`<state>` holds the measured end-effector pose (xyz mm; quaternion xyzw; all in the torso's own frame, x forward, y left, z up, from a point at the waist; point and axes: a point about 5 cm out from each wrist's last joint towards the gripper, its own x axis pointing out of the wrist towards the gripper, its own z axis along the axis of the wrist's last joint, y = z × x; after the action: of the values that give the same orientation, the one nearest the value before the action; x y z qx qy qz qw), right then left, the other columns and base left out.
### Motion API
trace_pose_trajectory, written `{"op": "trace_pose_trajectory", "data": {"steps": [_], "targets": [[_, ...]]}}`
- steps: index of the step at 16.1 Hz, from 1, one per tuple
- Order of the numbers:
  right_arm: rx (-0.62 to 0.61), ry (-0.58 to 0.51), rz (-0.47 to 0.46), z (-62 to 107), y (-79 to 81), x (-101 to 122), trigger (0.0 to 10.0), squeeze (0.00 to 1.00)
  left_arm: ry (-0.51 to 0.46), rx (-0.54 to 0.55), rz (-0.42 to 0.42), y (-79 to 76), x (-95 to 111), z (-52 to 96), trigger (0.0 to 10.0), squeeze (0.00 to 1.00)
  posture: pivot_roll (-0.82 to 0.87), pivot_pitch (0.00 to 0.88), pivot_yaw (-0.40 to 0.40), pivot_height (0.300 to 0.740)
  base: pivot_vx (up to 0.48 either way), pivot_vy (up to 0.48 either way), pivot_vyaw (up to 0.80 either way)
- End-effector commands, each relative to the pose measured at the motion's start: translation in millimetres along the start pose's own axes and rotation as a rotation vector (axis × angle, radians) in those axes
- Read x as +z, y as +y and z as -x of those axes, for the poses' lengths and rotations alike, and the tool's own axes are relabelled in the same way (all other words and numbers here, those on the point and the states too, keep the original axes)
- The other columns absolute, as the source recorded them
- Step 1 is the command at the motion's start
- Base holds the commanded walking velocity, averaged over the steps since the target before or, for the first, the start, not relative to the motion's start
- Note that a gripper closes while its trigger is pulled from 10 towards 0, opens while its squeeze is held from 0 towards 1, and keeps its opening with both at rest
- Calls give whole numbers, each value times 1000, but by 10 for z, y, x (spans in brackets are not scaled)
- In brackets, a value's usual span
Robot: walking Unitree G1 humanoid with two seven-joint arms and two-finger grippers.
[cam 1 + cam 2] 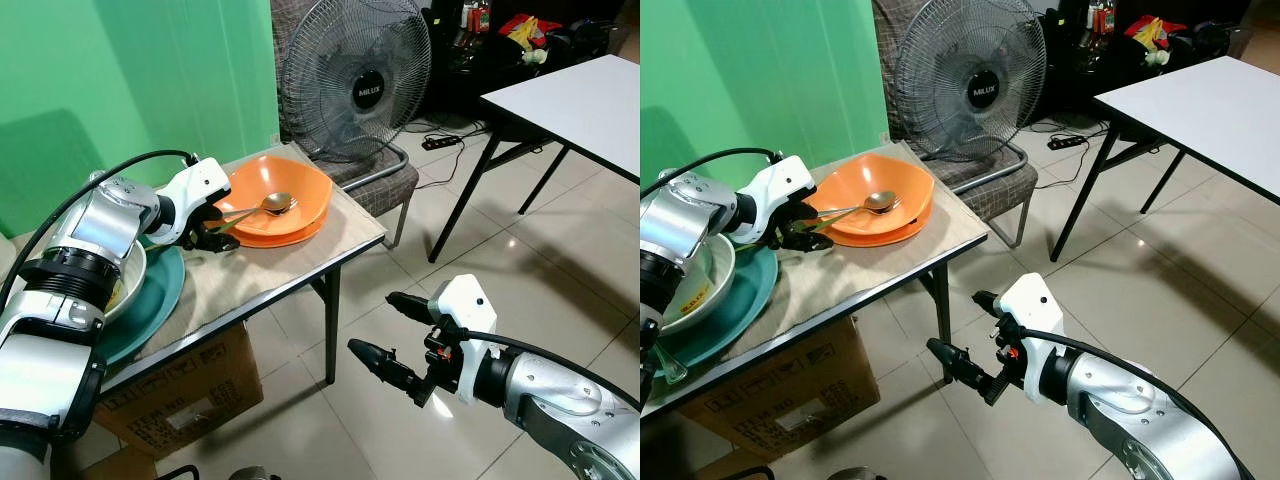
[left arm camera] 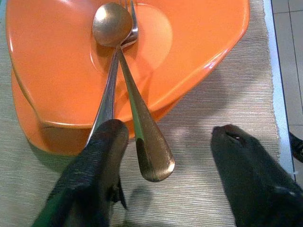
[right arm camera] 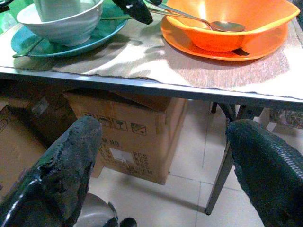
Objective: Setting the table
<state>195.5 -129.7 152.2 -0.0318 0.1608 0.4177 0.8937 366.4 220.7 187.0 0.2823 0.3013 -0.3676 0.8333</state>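
Head view: your left gripper (image 1: 212, 232) sits at the handle ends of the spoon (image 1: 262, 206) and fork, whose heads rest in the orange bowl (image 1: 285, 190) on the small table (image 1: 345, 245). Right gripper (image 1: 385, 335) hangs off the table's front, over the floor, fingers spread, empty.

Left wrist: fingers (image 2: 94, 175) apart, gripping nothing; spoon handle (image 2: 149, 149) lies between them, fork (image 2: 106, 101) handle under one finger.

Right wrist: white bowl (image 3: 64, 21) on teal plate (image 3: 33, 42) beside the orange bowl.
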Motion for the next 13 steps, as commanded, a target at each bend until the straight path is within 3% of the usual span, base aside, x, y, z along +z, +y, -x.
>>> {"op": "trace_pose_trajectory", "data": {"steps": [1,2,3,4,7,8,13], "targets": [[-18,-5,18,17,-44,25,10000,0,-18,17,-25,34,76,58,0,0,-64,0,46,740,0,0,0],[-18,-5,19,18,-45,24,10000,0,-16,24,-30,38,76,68,2902,0,-64,0,46,740,0,0,0],[-17,-4,20,17,-44,23,10000,0,-13,26,-32,38,67,77,7176,0,-63,0,45,740,0,0,0],[-17,-4,20,17,-43,23,10000,0,-10,23,-32,35,61,77,8431,0,-62,0,45,740,0,0,0],[-15,-5,19,18,-41,23,10000,0,1,18,-39,25,45,67,8314,0,-62,0,46,740,0,0,0],[-15,-5,19,16,-39,20,10000,0,10,15,-38,16,30,51,9843,0,-63,0,46,740,0,0,0],[-17,-3,18,27,-35,11,10000,0,24,-8,-47,-13,14,47,10000,0,-67,0,49,740,0,0,0]]}}
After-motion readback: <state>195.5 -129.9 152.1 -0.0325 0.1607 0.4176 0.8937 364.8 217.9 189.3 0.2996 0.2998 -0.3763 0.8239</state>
